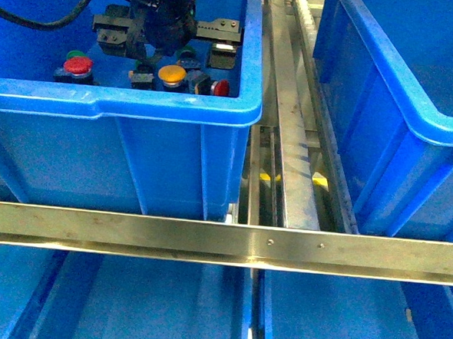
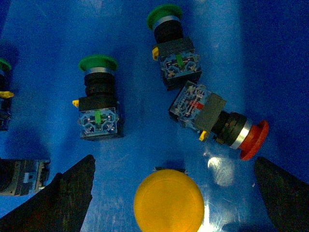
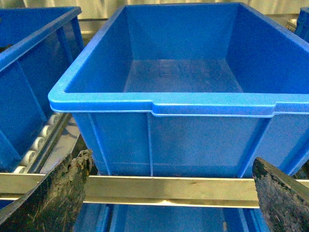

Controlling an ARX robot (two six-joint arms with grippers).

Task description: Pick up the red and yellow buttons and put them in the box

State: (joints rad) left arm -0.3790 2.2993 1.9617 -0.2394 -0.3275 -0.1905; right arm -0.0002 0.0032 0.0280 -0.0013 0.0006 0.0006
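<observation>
My left gripper (image 2: 174,161) is down inside the left bin (image 1: 100,100), jaws spread wide and holding nothing. In the left wrist view its two dark fingers (image 2: 67,193) stand on either side of the yellow button (image 2: 169,200), which sits cap up between them; I cannot tell whether either finger touches it. Just to the right of it in the front view lies the tipped red button (image 1: 218,87), on its side near the bin's right wall with its cap pointing away from the yellow one. The upright red button (image 1: 78,66) stands well to the left, close to the near wall. Three green buttons (image 2: 98,65) lie on their sides farther back on the same floor. My right gripper (image 3: 171,159) is also wide open and holds nothing. It faces the near wall of the box (image 3: 159,104), which is the right-hand blue bin, and none of the buttons are in it. A roller track (image 1: 292,104) runs between the two bins, and a steel rail (image 1: 207,241) crosses in front of both.
</observation>
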